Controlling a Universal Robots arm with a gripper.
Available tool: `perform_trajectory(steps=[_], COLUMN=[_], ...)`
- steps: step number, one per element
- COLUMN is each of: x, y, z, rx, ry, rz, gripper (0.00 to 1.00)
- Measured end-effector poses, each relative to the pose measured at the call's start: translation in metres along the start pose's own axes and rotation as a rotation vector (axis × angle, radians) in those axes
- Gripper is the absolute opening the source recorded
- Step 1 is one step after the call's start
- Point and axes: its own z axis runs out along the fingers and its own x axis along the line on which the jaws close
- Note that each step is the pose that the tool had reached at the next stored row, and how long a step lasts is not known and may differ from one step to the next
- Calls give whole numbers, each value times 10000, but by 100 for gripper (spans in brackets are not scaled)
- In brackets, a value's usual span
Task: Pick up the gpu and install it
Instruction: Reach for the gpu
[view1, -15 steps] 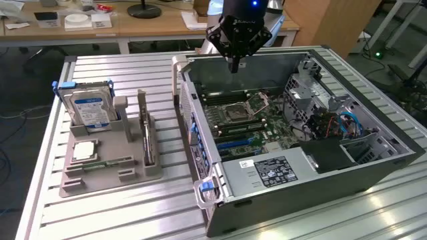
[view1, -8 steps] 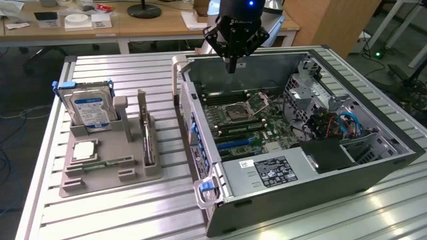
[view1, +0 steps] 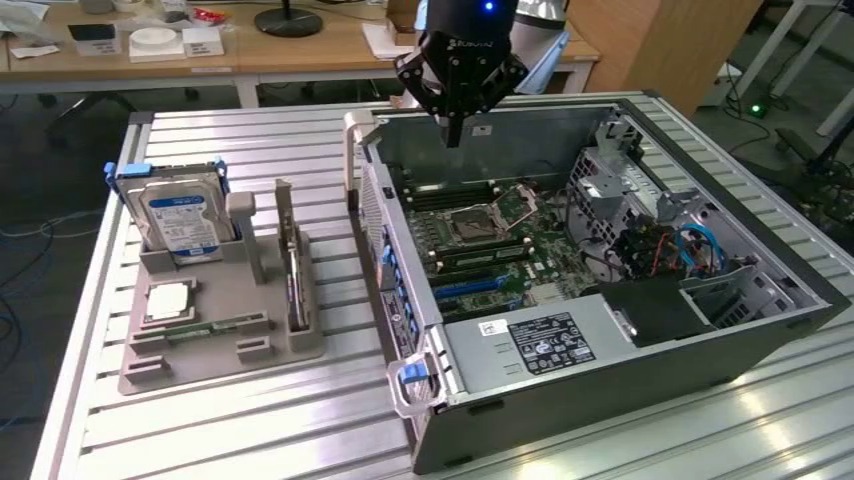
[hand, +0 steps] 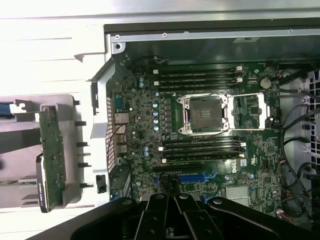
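Gripper: the gripper (view1: 454, 136) (hand: 174, 204) has its fingers pressed together with nothing between them. It hangs point-down over the far end of the open computer case (view1: 674, 335).

Gpu: the gpu (view1: 295, 285) (hand: 52, 152) stands on edge in a slot of the grey holder (view1: 220, 355). The holder is on the counter (view1: 240, 150) at the exterior view's left of the case. The card's pale metal bracket rises at its far end. It is well apart from the gripper.

Neighbours in the holder: a hard drive (view1: 184, 222) with a blue label stands upright just beside the gpu. A square processor (view1: 168, 300) and a slim memory stick (view1: 208, 328) lie flat in front of the drive.

In the way: the case's near side wall (view1: 387, 270), with blue clips on it, stands between the holder and the motherboard (view1: 501, 250) (hand: 200, 150).

Inside the case: an open processor socket (view1: 474, 226) (hand: 206, 114) sits mid-board with rows of memory slots on either side. A blue expansion slot (view1: 467, 286) (hand: 195, 176) lies toward the near end, and nearer still is the power supply (view1: 534, 345). Bundled cables (view1: 667, 250) crowd the side at the exterior view's right.

Open room: the case is open on top. A narrow strip of bare counter runs between the holder and the case, and there is wider bare counter in front of the holder.

Edges: the counter's edge runs close behind the hard drive.
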Motion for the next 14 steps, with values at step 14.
perform_trajectory(steps=[14], x=[211], y=[-16], z=[-4], rx=[-4], ry=[6], rz=[-150], gripper=[11])
